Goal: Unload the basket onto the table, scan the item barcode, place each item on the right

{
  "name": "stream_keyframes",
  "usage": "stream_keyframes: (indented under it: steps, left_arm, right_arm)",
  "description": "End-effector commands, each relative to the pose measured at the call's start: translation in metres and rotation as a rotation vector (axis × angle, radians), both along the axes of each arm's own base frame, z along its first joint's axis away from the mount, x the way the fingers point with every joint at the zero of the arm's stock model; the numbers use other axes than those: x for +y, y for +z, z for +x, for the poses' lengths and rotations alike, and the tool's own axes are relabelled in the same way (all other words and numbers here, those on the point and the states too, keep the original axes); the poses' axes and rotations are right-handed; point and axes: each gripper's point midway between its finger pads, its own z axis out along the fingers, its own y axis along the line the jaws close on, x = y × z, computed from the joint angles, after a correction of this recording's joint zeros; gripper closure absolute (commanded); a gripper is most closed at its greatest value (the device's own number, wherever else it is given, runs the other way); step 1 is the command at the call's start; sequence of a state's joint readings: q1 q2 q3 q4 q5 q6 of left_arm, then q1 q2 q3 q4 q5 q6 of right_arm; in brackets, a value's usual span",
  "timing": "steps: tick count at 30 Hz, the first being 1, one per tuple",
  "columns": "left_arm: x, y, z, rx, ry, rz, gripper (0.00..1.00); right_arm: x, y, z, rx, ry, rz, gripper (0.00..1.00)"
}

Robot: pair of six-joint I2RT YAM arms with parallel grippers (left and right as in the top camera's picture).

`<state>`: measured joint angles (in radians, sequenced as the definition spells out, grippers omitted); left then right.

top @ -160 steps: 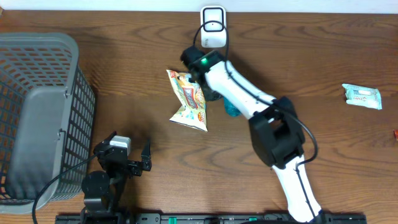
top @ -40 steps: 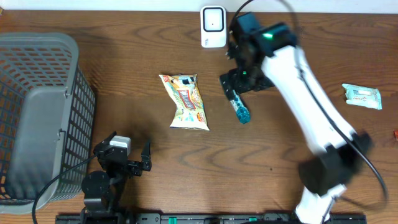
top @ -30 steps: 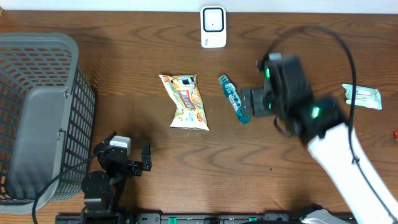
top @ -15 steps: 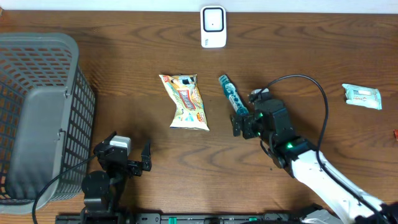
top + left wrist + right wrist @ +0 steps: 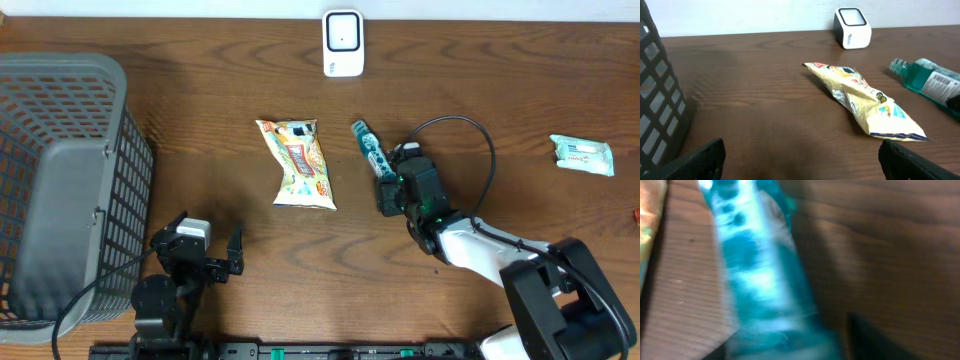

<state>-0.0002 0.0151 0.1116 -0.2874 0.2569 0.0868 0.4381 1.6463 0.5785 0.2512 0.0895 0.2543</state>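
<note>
Just forward of the white barcode scanner (image 5: 343, 43), on your side of it and a touch to its right, you have the task's item: a small teal bottle (image 5: 370, 150) lying on its side on the wooden table (image 5: 200, 100). Its capped end points back toward the scanner and its label faces up.

Your right gripper (image 5: 392, 190) sits at the bottle's end farthest from the scanner, low over the wood, with its black body covering that end from above. From the right wrist camera the bottle (image 5: 760, 280) fills the left half of the view as a teal blur, and one dark finger (image 5: 875, 340) shows on its right side. You cannot tell from either view whether the jaws are pressing on the bottle or only straddling it.

Left of the bottle, and also forward of the scanner, a crumpled yellow snack packet (image 5: 298, 163) lies flat, apart from the bottle.

Your left gripper (image 5: 198, 245) rests much farther from the scanner, near the table's front edge, with its jaws spread wide and nothing between them. Its wrist camera looks across the wood at the packet (image 5: 865, 107), the bottle (image 5: 935, 87) and the scanner (image 5: 852, 27).

Far to the scanner's left stands a grey mesh basket (image 5: 60, 180). Well to the scanner's right lies a small pale wrapped packet (image 5: 583, 155).
</note>
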Motion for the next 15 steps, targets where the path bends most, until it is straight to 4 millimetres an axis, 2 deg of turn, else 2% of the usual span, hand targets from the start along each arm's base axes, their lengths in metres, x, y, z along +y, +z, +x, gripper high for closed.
stream_keyframes:
  steps: [1,3,8,12,15]
  left_arm:
    - [0.000,-0.011,-0.001,0.027,-0.003,0.011,0.02]
    - [0.000,-0.011,-0.001,0.028,-0.003,0.011,0.02]
    - [0.000,-0.011,-0.001,0.028,-0.003,0.011,0.02]
    - [0.000,-0.011,-0.001,0.027,-0.003,0.011,0.02]
    - [0.000,-0.011,-0.001,0.027,-0.003,0.011,0.02]
  right_arm:
    - [-0.012,-0.010,-0.002,0.014,-0.035,-0.059,0.70]
    - [-0.012,-0.011,-0.003,0.021,-0.034,-0.061,0.79]
    - [-0.011,-0.001,0.001,-0.010,-0.026,-0.057,0.86]
    - [-0.014,0.024,0.004,-0.062,-0.022,-0.050,0.93]
    - [-0.015,0.050,0.004,-0.117,-0.002,-0.051,0.93]
